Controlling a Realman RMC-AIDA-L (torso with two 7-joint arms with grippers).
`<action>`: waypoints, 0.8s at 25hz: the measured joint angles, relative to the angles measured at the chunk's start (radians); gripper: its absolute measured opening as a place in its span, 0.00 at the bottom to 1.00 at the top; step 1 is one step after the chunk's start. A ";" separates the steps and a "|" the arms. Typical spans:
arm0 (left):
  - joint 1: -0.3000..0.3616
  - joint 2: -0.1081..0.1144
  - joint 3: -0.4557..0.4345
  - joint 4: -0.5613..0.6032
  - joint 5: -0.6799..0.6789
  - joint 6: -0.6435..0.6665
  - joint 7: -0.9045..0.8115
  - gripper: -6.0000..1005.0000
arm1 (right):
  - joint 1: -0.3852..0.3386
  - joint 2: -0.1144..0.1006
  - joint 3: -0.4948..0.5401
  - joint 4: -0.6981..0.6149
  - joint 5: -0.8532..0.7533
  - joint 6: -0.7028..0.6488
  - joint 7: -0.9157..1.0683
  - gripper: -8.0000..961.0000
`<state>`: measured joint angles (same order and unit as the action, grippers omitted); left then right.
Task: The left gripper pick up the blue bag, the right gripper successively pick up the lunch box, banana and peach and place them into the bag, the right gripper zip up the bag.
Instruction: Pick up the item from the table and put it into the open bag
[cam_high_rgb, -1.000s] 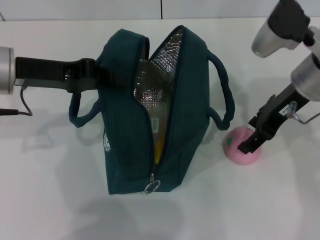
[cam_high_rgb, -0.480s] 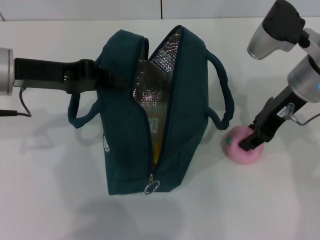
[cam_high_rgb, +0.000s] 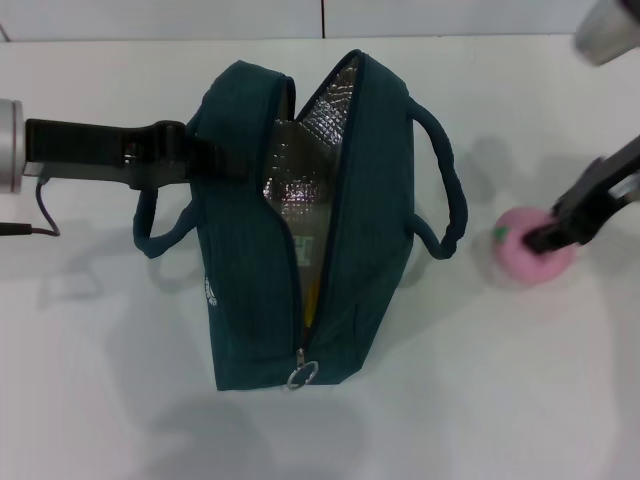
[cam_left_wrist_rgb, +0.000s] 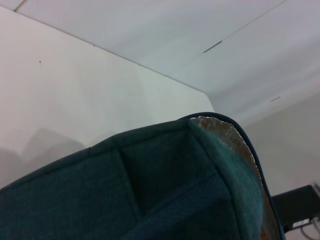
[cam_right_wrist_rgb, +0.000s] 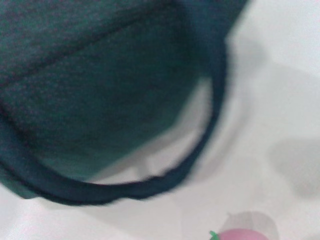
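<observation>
While upright, bag (cam_high_rgb: 250, 290) runs near-to-far, zipper-pull (cam_high_rgb: 303, 374) nearest.

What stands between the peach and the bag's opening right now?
Only the bag's right-side handle and its near wall; the route over the top to the unzipped opening looks free. The right gripper is at the peach.

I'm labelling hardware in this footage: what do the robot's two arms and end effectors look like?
The left end effector is matte black and blocky, on a long black bar running from a silver cylindrical wrist, with a thin dark cable trailing beneath. The right end effector is also black and angular, below a silver-grey rounded housing.
</observation>
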<state>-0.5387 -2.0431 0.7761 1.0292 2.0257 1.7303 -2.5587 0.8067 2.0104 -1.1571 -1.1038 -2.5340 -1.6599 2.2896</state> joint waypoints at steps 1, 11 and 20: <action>0.000 0.000 0.000 0.000 0.000 0.000 0.000 0.05 | -0.003 -0.001 0.029 -0.014 -0.025 -0.012 0.000 0.27; -0.003 -0.002 0.000 0.000 -0.003 0.003 -0.001 0.05 | -0.050 -0.005 0.282 -0.242 0.017 -0.028 -0.017 0.18; -0.010 -0.002 0.000 0.002 -0.011 0.006 -0.001 0.05 | -0.071 0.003 0.271 -0.246 0.528 0.018 -0.166 0.11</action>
<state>-0.5483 -2.0447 0.7762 1.0317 2.0145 1.7362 -2.5594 0.7360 2.0131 -0.8862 -1.3500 -2.0063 -1.6417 2.1231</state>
